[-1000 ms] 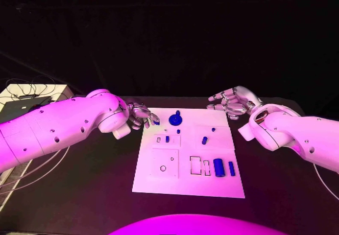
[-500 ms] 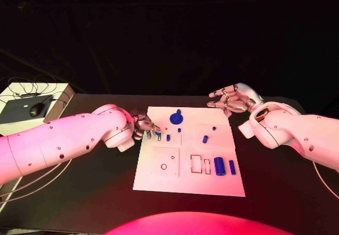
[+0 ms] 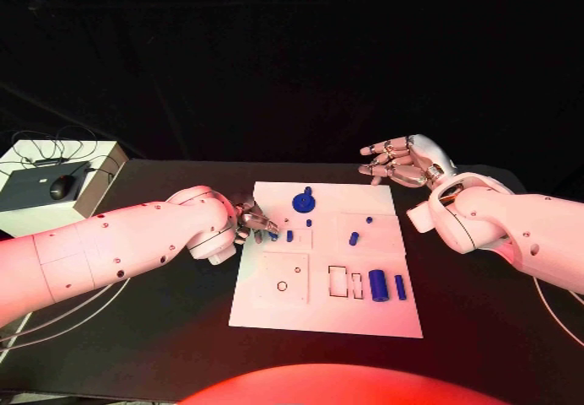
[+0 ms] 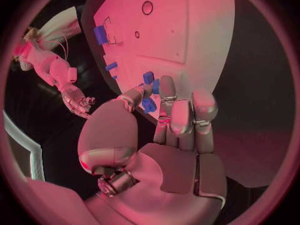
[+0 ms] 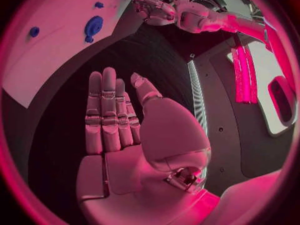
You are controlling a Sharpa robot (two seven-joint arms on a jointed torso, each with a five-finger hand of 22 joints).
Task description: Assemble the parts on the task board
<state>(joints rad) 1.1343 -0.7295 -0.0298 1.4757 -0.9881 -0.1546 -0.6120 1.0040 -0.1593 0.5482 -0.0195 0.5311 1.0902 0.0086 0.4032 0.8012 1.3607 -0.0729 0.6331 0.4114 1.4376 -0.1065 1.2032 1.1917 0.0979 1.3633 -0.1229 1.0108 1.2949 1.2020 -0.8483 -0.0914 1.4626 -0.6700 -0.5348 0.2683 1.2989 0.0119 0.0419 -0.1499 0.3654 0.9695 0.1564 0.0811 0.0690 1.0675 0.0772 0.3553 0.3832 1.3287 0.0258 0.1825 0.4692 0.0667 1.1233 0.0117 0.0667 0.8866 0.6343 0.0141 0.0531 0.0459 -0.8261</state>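
Note:
The white task board (image 3: 327, 314) lies mid-table. My left hand (image 3: 252, 223) is at the board's left edge. In the left wrist view its thumb and fingers (image 4: 167, 101) pinch a small blue part (image 4: 149, 105) just over the board (image 4: 187, 25). Another small blue part (image 3: 289, 237) stands beside it. On the board are also a round blue knob (image 3: 303, 202), a blue peg (image 3: 353, 240), a blue cylinder (image 3: 377, 288) and a thin blue bar (image 3: 399, 289). My right hand (image 3: 402, 160) hovers beyond the board's far right corner, fingers spread and palm bare (image 5: 119, 130).
A white box (image 3: 85, 198) carrying a black device and a mouse (image 3: 57, 187) stands at the table's left end. Cables (image 3: 49, 304) trail along the left side under my left arm.
My left hand has come nearer and lower, from the board's far left corner down to its left edge by the small blue parts. My right hand has drifted slightly farther from the board.

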